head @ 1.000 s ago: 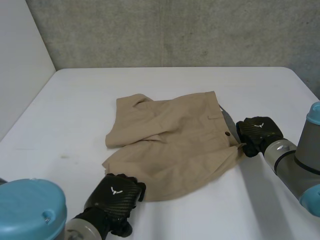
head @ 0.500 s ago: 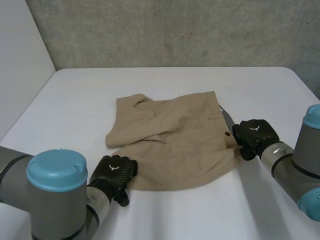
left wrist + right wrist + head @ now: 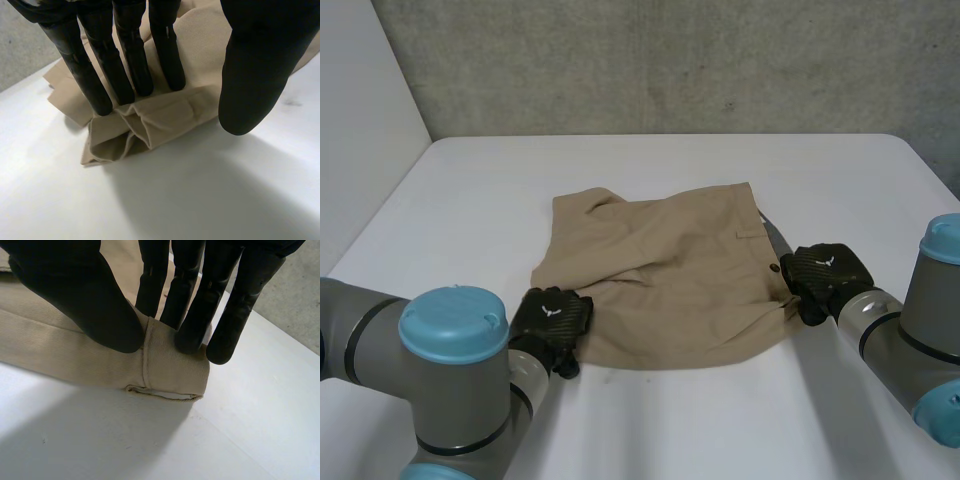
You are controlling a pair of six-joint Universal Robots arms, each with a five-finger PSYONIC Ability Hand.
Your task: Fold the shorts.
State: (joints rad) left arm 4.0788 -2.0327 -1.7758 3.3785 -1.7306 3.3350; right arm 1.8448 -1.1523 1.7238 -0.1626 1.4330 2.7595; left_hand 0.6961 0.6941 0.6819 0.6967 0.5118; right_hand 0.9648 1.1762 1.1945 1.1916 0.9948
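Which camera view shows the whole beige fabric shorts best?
The head view: the beige fabric shorts lie there in full on the white table. The left wrist view shows a bunched corner, the right wrist view a waistband corner.

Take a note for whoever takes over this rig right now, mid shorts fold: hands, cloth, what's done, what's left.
Left hand: open, straight fingers pressing the bunched near-left corner of the shorts, thumb off the cloth.
Right hand: thumb and fingers pinch the waistband end.
Shorts: mid-table, rumpled, not yet folded leg over leg.
Done: both hands placed at the near edge's two ends.
Left: the fold across, then smoothing.
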